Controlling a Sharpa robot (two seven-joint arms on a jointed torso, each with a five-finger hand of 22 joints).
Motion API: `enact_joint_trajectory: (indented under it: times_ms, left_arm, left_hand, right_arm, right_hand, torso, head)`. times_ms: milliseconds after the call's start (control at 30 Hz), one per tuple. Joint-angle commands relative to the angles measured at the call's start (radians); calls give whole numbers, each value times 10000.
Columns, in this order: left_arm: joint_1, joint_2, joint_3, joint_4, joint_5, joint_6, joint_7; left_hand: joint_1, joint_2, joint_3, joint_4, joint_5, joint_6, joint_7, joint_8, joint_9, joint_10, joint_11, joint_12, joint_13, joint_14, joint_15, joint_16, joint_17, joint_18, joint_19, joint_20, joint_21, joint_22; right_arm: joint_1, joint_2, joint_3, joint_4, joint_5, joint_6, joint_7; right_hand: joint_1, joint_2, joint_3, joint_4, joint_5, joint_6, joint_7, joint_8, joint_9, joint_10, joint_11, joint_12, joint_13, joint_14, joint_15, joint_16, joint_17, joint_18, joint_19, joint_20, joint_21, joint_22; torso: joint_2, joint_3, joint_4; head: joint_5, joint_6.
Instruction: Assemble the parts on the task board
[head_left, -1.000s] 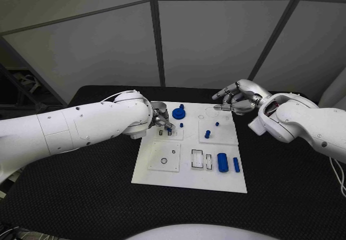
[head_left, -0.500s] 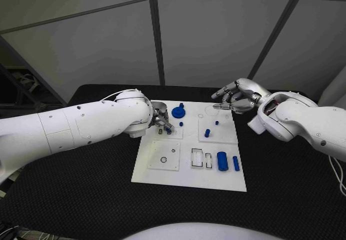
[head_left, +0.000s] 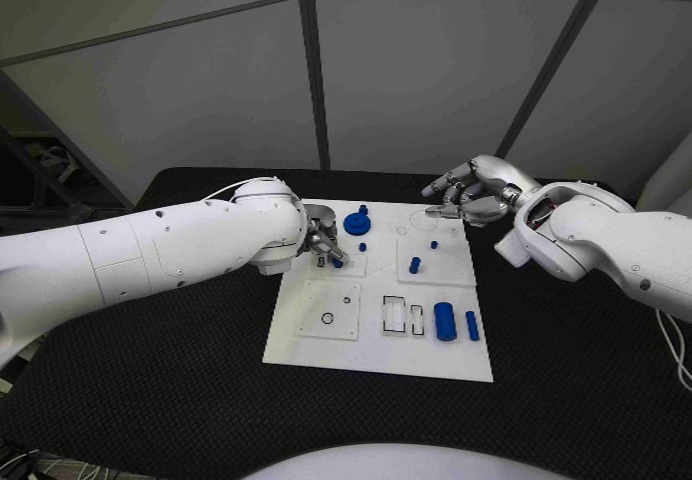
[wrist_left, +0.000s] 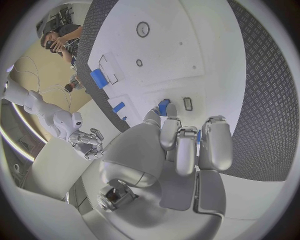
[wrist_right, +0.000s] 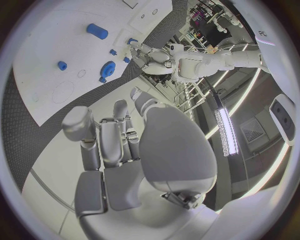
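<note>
On the white board (head_left: 378, 345) in the middle of the frame, the left hand (head_left: 323, 246) pinches a small blue part (head_left: 339, 262) at the board's upper left. At upper right, the right hand (head_left: 467, 200) hovers over the board's far edge, fingers curled on nothing.

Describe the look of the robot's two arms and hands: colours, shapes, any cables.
Both arms are glossy white, with bulky rounded shells dotted with small dark screw holes: left arm, right arm. A thin pale cable loops by the left arm's wrist. The left hand and right hand are silver metal, with blocky segmented fingers and a smooth domed back.
</note>
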Motion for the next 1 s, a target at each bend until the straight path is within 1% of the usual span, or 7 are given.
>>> enact_joint_trajectory:
  times_ms: [33, 300, 567, 700, 900, 1000]
  left_arm:
    - [5, 9, 3, -16, -84, 215, -87]
    - [2, 47, 3, -50, -84, 357, -123]
    - [-11, 193, 1, -212, -80, 428, -176]
    - [-20, 271, -1, -323, 86, 583, -271]
    - [-43, 375, -3, -446, 205, 768, -337]
    - [-56, 413, -3, -487, 225, 850, -357]
  left_hand:
    - [461, 402, 695, -746, 59, 152, -90, 33, 18, 51, -108, -30, 1083, 1045, -71, 62, 2553, 80, 63, 2, 13, -15]
    - [448, 406, 706, -753, 60, 154, -90, 33, 16, 48, -108, -38, 1077, 1043, -70, 57, 2547, 81, 57, 3, 7, -23]
    - [402, 414, 722, -755, 55, 159, -87, 35, 13, 55, -104, -31, 1075, 1042, -67, 56, 2546, 82, 56, 4, 5, -24]
    - [244, 428, 751, -741, 14, 168, -86, 44, 11, 59, -99, -42, 1057, 1044, -62, 60, 2551, 83, 49, 9, -4, -28]
    - [-41, 429, 770, -695, -89, 197, -104, 81, 21, 63, -106, -47, 1036, 1047, -64, 67, 2559, 83, 51, 12, -8, -13]
    - [-214, 417, 759, -650, -145, 235, -125, 117, 32, 78, -119, -29, 1034, 1050, -72, 77, 2569, 81, 58, 10, -5, 4]
  right_arm:
    - [23, 9, 9, 0, -56, 79, 29]
    - [22, 23, 9, -10, -65, 83, 30]
    - [22, 33, 9, 2, -67, 86, 36]
    - [22, 26, 9, 25, -67, 87, 33]
    - [22, 25, 9, 46, -68, 98, 31]
    - [22, 24, 9, 55, -68, 108, 29]
  right_hand:
    - [-55, -10, 17, 66, 50, -62, 41, -23, -9, -72, 9, -22, -1, 256, 16, -18, 444, -54, -74, -5, -41, 2]
    - [-55, -10, 17, 66, 50, -62, 41, -23, -9, -72, 9, -22, -1, 256, 16, -18, 444, -54, -74, -5, -41, 2]
    - [-55, -10, 17, 66, 50, -62, 41, -23, -9, -72, 9, -22, -1, 256, 16, -18, 444, -54, -74, -5, -41, 2]
    - [-55, -10, 17, 66, 50, -62, 41, -23, -9, -72, 9, -22, -1, 256, 16, -18, 444, -54, -74, -5, -41, 2]
    - [-55, -10, 17, 66, 50, -62, 41, -23, -9, -72, 9, -22, -1, 256, 16, -18, 444, -54, -74, -5, -41, 2]
    - [-55, -10, 17, 66, 50, -62, 41, -23, -9, -72, 9, -22, -1, 256, 16, -18, 444, -54, -74, -5, -41, 2]
  torso:
    - [2, 2, 1]
    - [0, 1, -5]
    - [4, 1, -15]
    - [8, 9, -7]
    - [2, 0, -8]
    - [2, 4, -11]
  head:
    - [26, -31]
    - [30, -37]
    - [24, -55]
    - [9, -75]
    - [1, -94]
    - [-18, -114]
